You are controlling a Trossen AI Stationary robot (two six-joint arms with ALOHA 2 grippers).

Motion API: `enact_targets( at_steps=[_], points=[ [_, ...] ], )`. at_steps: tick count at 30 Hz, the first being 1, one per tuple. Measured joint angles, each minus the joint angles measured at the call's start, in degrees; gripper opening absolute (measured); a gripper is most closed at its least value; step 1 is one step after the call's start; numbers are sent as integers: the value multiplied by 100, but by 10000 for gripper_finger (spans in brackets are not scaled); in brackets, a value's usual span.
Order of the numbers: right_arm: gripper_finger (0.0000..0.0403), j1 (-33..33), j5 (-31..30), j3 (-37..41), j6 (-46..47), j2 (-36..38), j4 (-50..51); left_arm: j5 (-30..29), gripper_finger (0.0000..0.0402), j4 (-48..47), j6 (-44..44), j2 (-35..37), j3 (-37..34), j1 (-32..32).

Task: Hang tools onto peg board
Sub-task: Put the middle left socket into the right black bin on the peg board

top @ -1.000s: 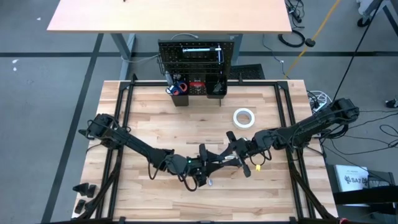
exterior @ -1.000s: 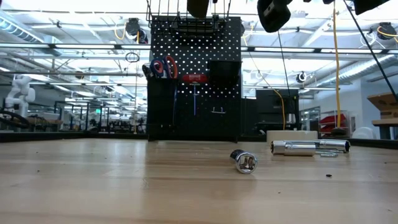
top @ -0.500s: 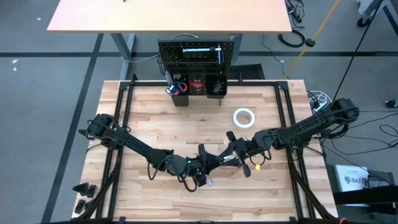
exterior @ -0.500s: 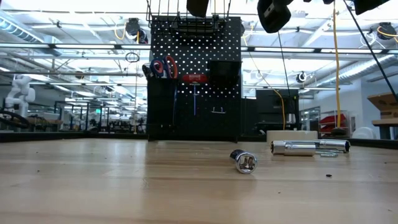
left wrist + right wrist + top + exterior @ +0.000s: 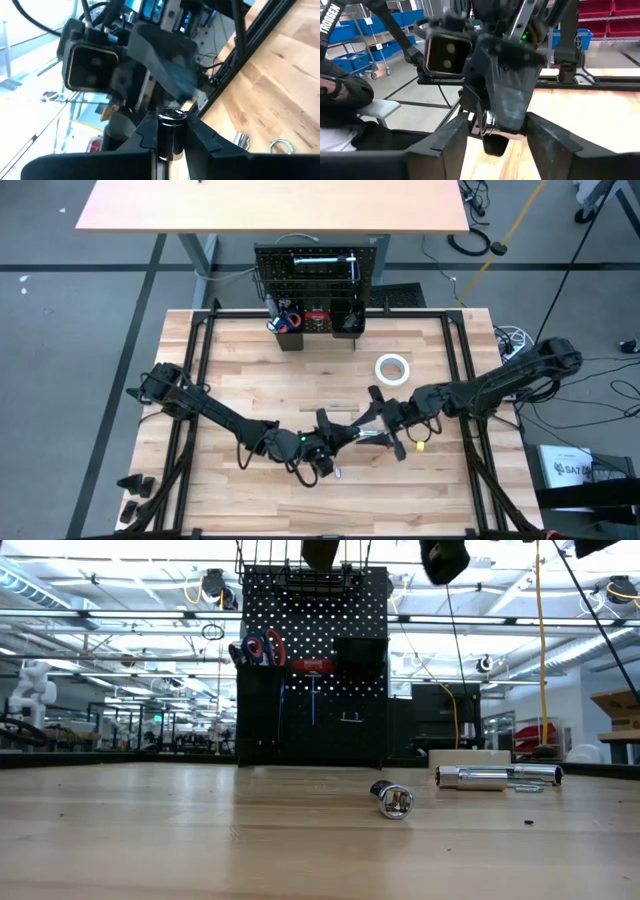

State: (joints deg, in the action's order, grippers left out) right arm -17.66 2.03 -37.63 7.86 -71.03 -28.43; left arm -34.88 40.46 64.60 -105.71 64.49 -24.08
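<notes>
1. Steel socket sits in the left gripper at the table's front centre, well apart from the peg board at the far edge.
2. Left fingers are pinched narrow on its round body.
3. Handling, as judged: stiff, dense, slick; it may slide in smooth pads.
4. Grip mid-body, squarely; an end grip would likely let the other end droop.
5. Right gripper, just beside: fingers wide, holding nothing.

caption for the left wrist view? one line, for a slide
Left gripper closed on a silver cylindrical tool during a handover, right gripper facing it above the wooden table.
</notes>
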Motion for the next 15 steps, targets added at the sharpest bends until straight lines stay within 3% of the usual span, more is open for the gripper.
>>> enact_targets(
  at_steps=[4, 9, 15],
  points=[
    [206, 51, -131, -2, 13, 675, 915, -545, 47, -51, -36, 0, -6, -4],
    [209, 37, -1131, -4, 263, 1418, 2268, -1654, 47, -70, -451, 247, -11, 189],
    [208, 34, -1566, -4, 345, 1526, 2542, -1802, 47, -109, -1164, 557, -11, 1184]
  ],
)
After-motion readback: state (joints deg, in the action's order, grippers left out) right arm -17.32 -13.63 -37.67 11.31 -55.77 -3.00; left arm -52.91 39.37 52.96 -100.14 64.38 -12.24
